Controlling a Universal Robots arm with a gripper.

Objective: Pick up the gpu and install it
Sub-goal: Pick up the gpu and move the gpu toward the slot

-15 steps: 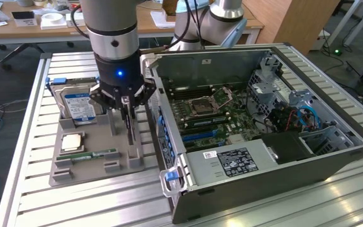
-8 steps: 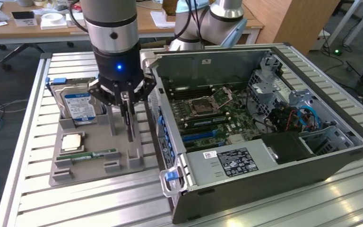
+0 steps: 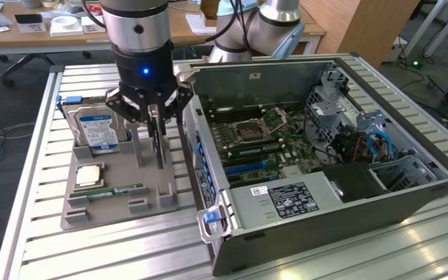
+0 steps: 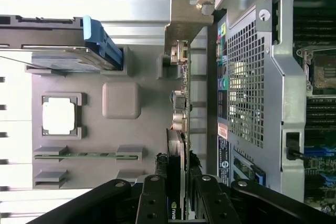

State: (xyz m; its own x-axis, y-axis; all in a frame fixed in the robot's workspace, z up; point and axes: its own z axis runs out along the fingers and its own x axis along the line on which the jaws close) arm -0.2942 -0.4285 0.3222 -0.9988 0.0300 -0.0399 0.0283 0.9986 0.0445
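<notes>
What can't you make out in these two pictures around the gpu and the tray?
1. The gpu: in the exterior view the gripper hides its top; the wrist view sees it edge-on, so neither face can be read.
2. The hard drive: in the exterior view its label text is too small; in the wrist view the picture's edge cuts it off.
3. The power supply label: in the exterior view the print is too small.

A ribbed aluminium table [image 3: 115, 251] spans the lower frame. At upper left stands a cluttered wooden desk [image 3: 30, 38]; at upper right a wooden cabinet [image 3: 364, 26] rises. Grey floor [image 3: 6, 99] shows at left.
</notes>
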